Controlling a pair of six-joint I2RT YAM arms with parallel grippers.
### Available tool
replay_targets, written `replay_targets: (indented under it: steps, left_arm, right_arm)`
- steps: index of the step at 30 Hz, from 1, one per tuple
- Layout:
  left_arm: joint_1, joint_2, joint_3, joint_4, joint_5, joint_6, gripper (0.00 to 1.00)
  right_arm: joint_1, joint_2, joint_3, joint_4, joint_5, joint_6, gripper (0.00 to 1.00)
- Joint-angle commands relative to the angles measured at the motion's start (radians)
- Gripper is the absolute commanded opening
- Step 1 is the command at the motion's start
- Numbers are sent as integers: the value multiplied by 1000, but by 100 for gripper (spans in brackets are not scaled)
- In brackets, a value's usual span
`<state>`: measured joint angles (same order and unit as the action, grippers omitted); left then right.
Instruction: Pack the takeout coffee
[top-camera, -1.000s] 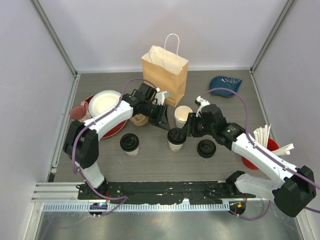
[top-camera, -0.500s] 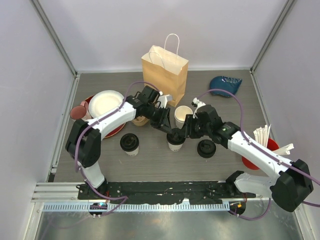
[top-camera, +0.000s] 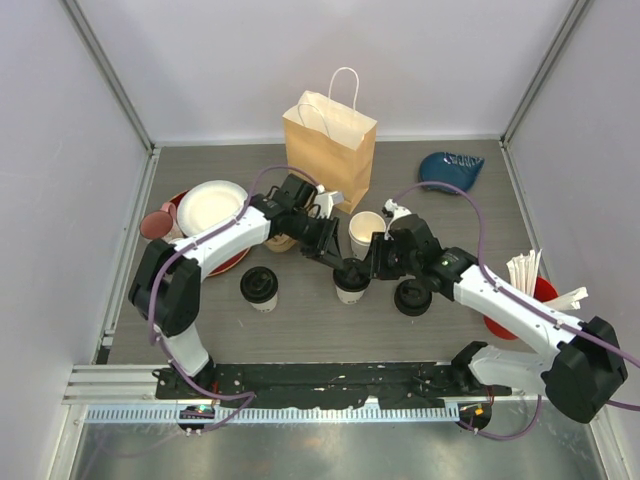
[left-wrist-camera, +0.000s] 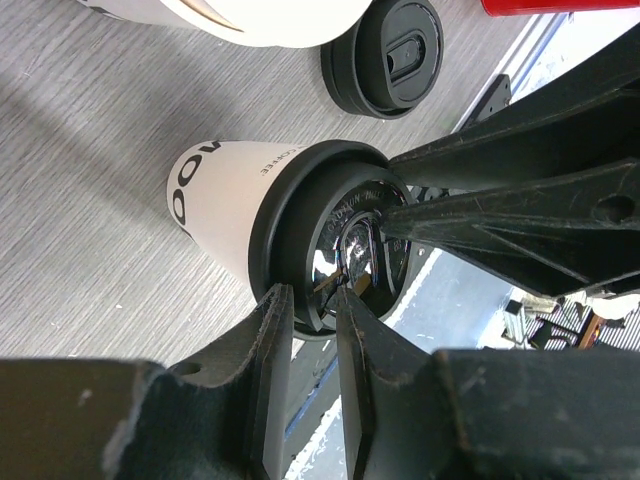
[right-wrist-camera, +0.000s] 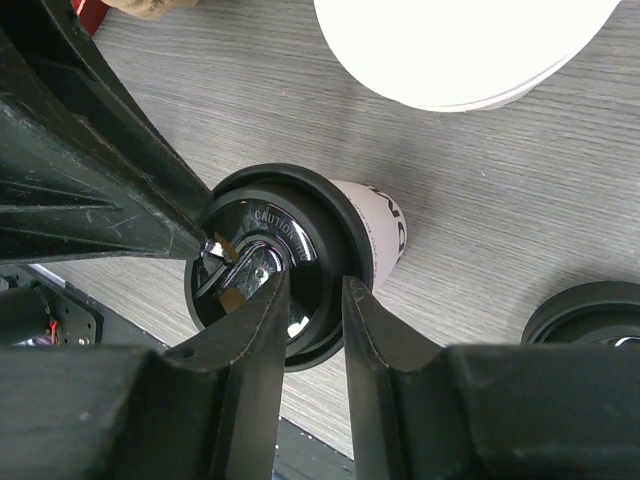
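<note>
Two robot arms meet over a takeout coffee cup (left-wrist-camera: 225, 200) standing near the middle of the grey wood-grain table (top-camera: 300, 325), each on the rim of its black sip lid (right-wrist-camera: 265, 225) from opposite sides. The left gripper (left-wrist-camera: 312, 300) is drawn down to a narrow slot and appears pinched on the lid's edge. The right gripper (right-wrist-camera: 315, 285) straddles the opposite edge with its fingers just as close, though whether they actually bite cannot be told. The step in hand looks to be seating or steadying the lid before the cup goes into the bag. Doing it well likely means pressing evenly on both sides so the lid sits level, keeping the cup upright without crushing its thin paper wall, and having one arm release before the other lifts. A second lidded cup (top-camera: 259, 287) waits to the left on the table, not yet packed. The brown paper bag (top-camera: 330, 140) with white handles stands upright behind, apart from both. A lidless cup (top-camera: 365, 232) sits just beyond the grippers, a stack of black lids (top-camera: 412, 297) lies close on the right, and a white plate (top-camera: 205, 205) rests at the left. Plain white walls (top-camera: 300, 60) box in the table under even light.
</note>
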<state>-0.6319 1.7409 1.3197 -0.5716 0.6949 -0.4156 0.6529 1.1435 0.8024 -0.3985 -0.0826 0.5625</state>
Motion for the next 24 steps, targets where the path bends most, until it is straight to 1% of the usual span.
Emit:
replay_targets:
  steps: [1, 3, 4, 9, 13, 17, 19, 24]
  left_arm:
    - [-20, -14, -49, -20, -8, 27, 27]
    - [-31, -12, -62, -22, -6, 34, 27]
    - [-35, -8, -72, -22, -8, 37, 26]
    - [-45, 17, -106, -22, -20, 49, 24]
    - [-45, 48, -122, -33, -38, 80, 22]
    - [-43, 77, -134, -37, -43, 95, 22]
    - [-37, 78, -94, -53, -49, 107, 22]
    - [-31, 14, 16, -63, -72, 175, 25]
  right_arm:
    - [34, -24, -69, -2, 52, 62, 31]
    - [59, -33, -98, 1, 78, 83, 29]
    - [71, -31, -109, 4, 119, 91, 27]
    - [128, 2, -170, 46, 156, 129, 24]
    - [129, -28, -215, 56, 191, 157, 19]
    - [128, -34, -247, 67, 185, 163, 18]
    - [129, -33, -240, 75, 164, 155, 18]
    - [129, -24, -167, 56, 135, 126, 18]
